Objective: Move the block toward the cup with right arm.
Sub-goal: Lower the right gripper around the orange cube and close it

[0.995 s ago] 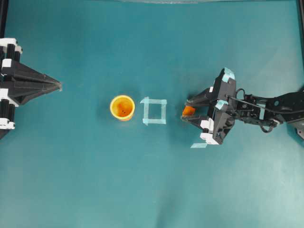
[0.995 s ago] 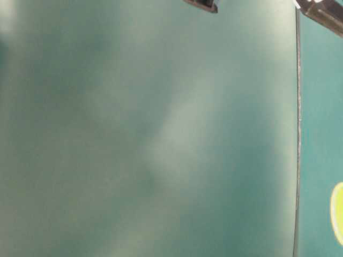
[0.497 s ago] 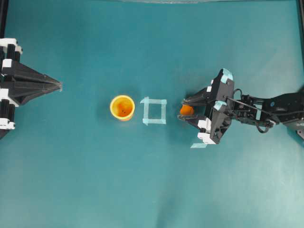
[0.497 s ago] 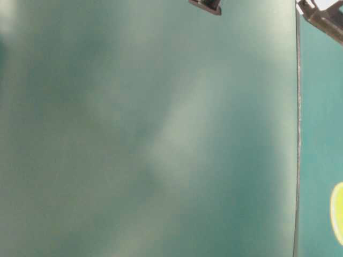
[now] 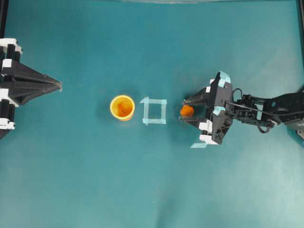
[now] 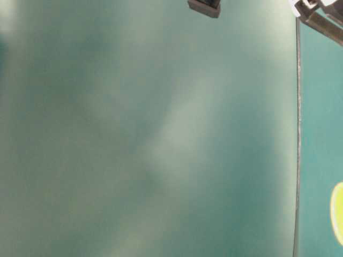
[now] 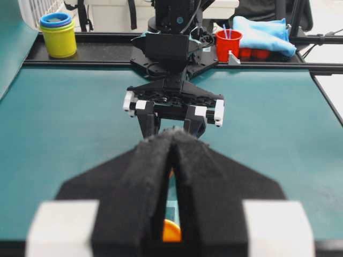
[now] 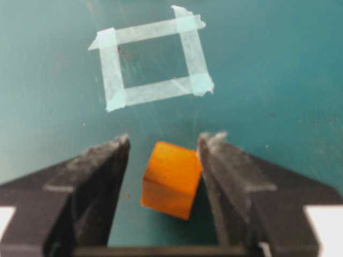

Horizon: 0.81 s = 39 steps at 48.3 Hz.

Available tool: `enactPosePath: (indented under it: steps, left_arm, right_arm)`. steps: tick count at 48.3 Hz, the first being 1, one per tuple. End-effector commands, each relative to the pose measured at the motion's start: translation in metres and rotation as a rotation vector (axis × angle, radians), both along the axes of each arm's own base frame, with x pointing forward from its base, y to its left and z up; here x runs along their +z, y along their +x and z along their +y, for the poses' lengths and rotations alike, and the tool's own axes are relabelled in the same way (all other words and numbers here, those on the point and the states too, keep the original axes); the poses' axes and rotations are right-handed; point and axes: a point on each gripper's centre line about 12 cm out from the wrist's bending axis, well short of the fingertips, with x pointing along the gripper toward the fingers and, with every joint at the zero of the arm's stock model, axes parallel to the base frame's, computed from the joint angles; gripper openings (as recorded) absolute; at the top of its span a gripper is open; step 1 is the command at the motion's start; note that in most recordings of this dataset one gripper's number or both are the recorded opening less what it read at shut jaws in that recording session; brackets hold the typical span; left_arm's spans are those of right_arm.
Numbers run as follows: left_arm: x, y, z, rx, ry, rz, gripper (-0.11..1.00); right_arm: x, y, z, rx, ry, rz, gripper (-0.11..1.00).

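Yellow cup [image 5: 122, 108] empty; block [image 5: 187, 110] between spread right gripper [image 5: 186, 110] fingers; left gripper [image 5: 59, 86] pressed together.

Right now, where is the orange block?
In the overhead view, the block sits right of centre, between the open right gripper's fingers, just right of the tape square.
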Motion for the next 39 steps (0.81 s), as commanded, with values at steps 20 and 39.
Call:
enactPosePath:
  steps: [20, 39]
  left_arm:
    - [0.0069, 0.0027, 0.0006, 0.002, -0.003, -0.015, 0.02]
    - [0.0066, 0.0024, 0.0006, 0.002, -0.003, -0.015, 0.02]
  right_arm:
    - [0.0107, 0.0002, -0.0029, -0.028, 0.017, -0.018, 0.6]
    - [0.0054, -0.0018, 0.0015, -0.073, 0.11, 0.029, 0.6]
